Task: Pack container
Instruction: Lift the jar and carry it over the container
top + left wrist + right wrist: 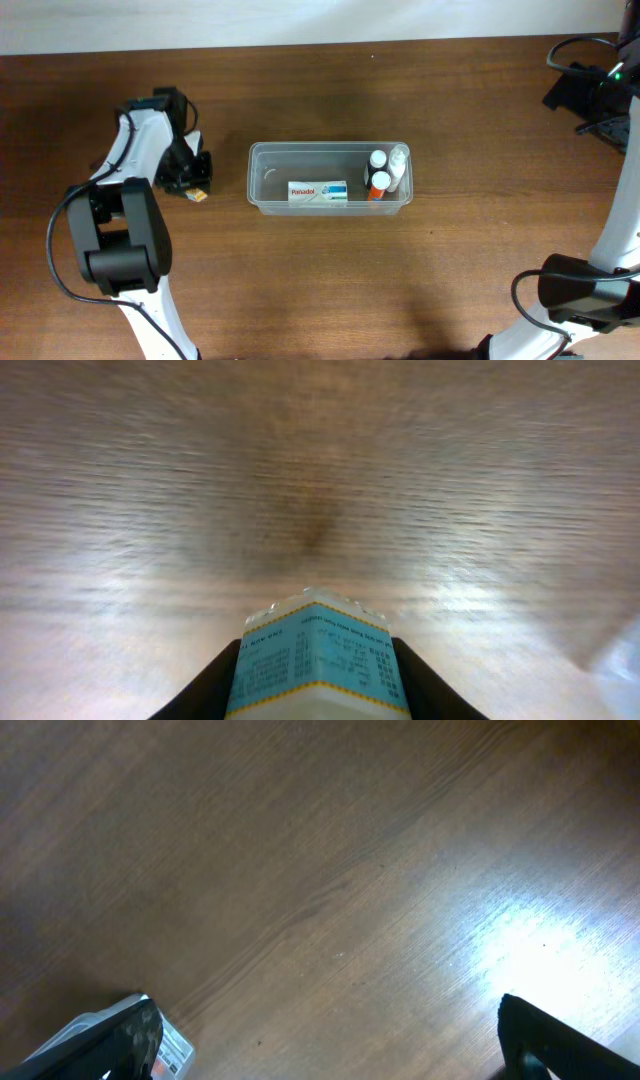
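The container (262, 160) is a clear rectangular tub in the middle of the table. It holds a white Panadol box (318, 193) and, at its right end, small white bottles (388, 160) and a white-capped orange one (378, 184). My left gripper (190, 176) hangs left of the tub. In the left wrist view this gripper (315, 685) is shut on a small white pack with a light-blue label (318, 650), low over the wood. An orange-and-white bit (199, 196) shows under it from above. My right gripper (325, 1030) stands open over bare wood, far off at the back right (572, 95).
Black cables and a mount (605, 95) sit at the table's back right corner. The far table edge (300, 48) meets a white wall. A labelled sticker (172, 1048) shows beside my right gripper's left finger.
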You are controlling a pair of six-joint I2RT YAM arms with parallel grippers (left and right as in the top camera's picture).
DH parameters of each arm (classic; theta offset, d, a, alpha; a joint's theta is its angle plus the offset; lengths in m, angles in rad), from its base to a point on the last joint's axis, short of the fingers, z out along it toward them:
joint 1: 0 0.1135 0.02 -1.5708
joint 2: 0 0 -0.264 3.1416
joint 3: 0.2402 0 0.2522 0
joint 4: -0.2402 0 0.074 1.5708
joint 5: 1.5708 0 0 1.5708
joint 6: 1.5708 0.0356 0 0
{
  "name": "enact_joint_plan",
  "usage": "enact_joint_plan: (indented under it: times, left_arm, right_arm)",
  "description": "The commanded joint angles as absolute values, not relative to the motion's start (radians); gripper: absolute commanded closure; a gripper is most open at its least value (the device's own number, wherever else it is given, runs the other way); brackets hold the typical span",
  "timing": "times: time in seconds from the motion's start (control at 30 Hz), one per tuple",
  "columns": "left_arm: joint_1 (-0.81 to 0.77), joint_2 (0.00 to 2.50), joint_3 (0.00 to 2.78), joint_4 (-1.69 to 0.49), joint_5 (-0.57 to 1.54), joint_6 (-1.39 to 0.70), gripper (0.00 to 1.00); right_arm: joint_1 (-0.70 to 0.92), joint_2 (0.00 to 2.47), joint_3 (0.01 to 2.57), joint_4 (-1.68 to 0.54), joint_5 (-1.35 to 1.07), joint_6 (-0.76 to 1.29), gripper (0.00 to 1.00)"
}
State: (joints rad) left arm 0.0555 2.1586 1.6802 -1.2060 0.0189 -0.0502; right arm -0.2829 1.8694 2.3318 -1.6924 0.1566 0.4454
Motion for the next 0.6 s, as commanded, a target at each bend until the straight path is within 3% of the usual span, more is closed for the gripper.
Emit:
enact_joint_plan:
  times: [0.0, 0.37, 0.57]
  left_arm:
    - [0.061, 2.162, 1.813, -1.27, 0.017, -0.052, 0.63]
    - [0.006, 2.162, 2.12, -1.513, 0.039, -0.047, 0.62]
    - [-0.055, 2.16, 2.206, -1.578, 0.121, 0.075, 0.63]
  right_arm:
    - [-0.289, 1.873, 2.333, -1.697, 0.162, 0.453, 0.01]
    - [-0.289, 1.873, 2.333, -1.697, 0.162, 0.453, 0.02]
    - [-0.289, 1.873, 2.333, -1.697, 0.162, 0.453, 0.02]
